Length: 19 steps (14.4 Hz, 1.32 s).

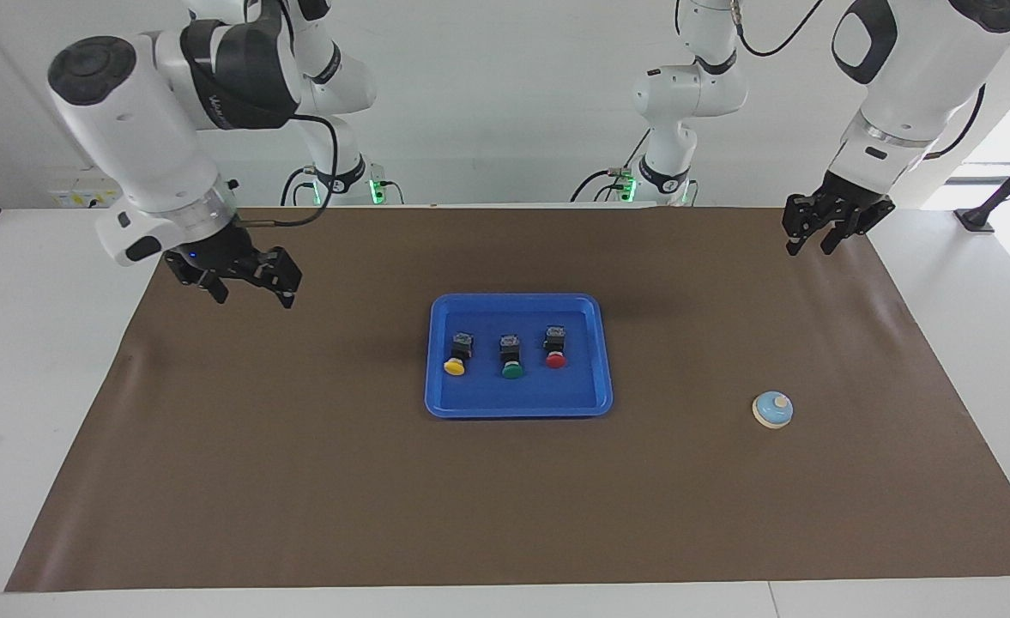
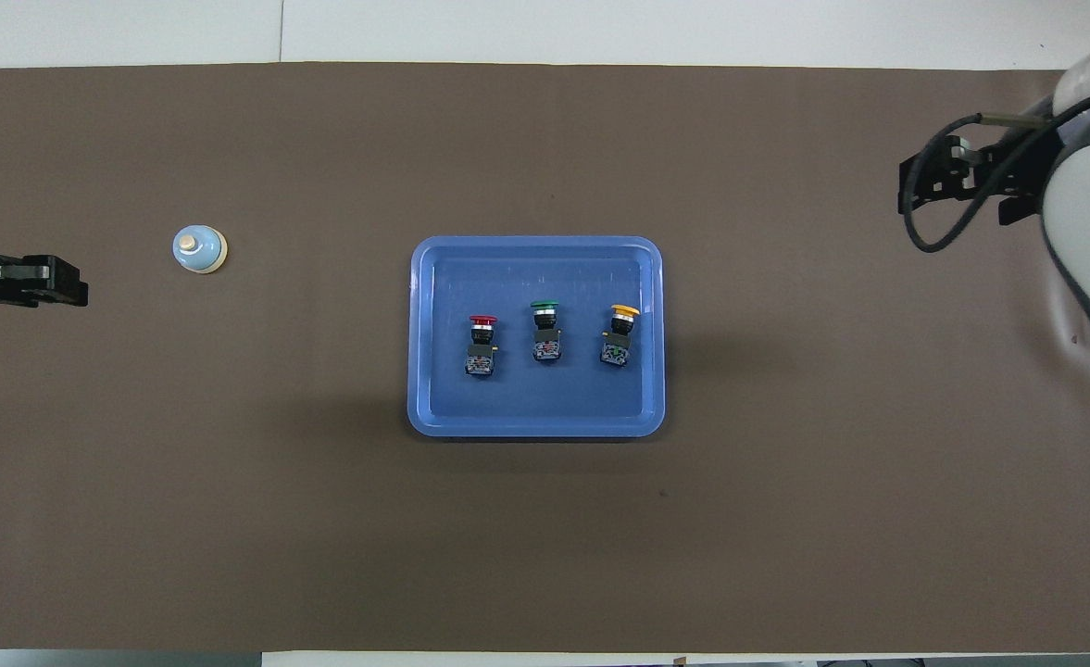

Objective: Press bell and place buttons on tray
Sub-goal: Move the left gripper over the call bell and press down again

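The blue tray (image 1: 470, 399) lies in the middle of the brown mat and shows in the overhead view (image 2: 452, 408) too. Three buttons lie on their sides in it, in a row: yellow (image 1: 456, 354), green (image 1: 511, 357), red (image 1: 555, 348). The bell (image 1: 772, 409) stands on the mat toward the left arm's end, a little farther from the robots than the tray. My left gripper (image 1: 811, 249) hangs open and empty over the mat at the left arm's end. My right gripper (image 1: 254, 299) hangs open and empty over the mat at the right arm's end.
The brown mat (image 1: 299, 481) covers most of the white table (image 1: 33, 412). Nothing else stands on the mat. Both arms are raised at the mat's two ends, apart from the tray and the bell.
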### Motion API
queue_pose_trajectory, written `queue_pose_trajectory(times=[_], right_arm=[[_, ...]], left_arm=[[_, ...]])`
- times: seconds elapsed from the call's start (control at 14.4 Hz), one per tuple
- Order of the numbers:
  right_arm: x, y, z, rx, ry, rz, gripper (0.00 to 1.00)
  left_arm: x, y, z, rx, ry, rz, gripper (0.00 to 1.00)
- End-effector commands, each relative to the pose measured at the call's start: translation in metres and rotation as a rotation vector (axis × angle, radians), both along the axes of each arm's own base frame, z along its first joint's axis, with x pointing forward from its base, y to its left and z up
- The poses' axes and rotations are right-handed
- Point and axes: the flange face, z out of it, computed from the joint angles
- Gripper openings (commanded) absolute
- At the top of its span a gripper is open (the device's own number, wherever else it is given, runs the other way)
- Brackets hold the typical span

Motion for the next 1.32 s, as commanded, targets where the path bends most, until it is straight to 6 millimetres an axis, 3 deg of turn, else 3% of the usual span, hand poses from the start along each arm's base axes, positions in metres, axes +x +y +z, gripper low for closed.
queue_pose_trajectory(times=[0.0, 0.21, 0.35, 0.49, 0.9, 1.25], right_arm=[[-0.026, -0.028, 0.02, -0.004, 0.02, 0.022, 1.0], [-0.062, -0.048, 0.033, -0.008, 0.03, -0.012, 1.0], [-0.085, -0.05, 0.03, -0.041, 0.027, -0.009, 1.0], [-0.092, -0.052, 0.024, -0.051, 0.024, -0.011, 1.0], [-0.085, -0.046, 0.029, -0.047, -0.008, 0.008, 1.0], [-0.087, -0.039, 0.031, -0.044, -0.005, 0.016, 1.0]], left_arm=[[0.028, -0.002, -0.042, -0.01, -0.023, 0.009, 0.0], [0.076, 0.003, -0.127, -0.001, -0.019, 0.009, 0.0], [0.091, 0.012, -0.161, -0.002, -0.037, 0.021, 0.0], [0.101, 0.02, -0.189, -0.001, -0.028, 0.03, 0.0], [0.105, 0.03, -0.227, 0.0, -0.042, 0.026, 0.0], [0.109, 0.031, -0.231, -0.001, -0.051, 0.029, 0.0]])
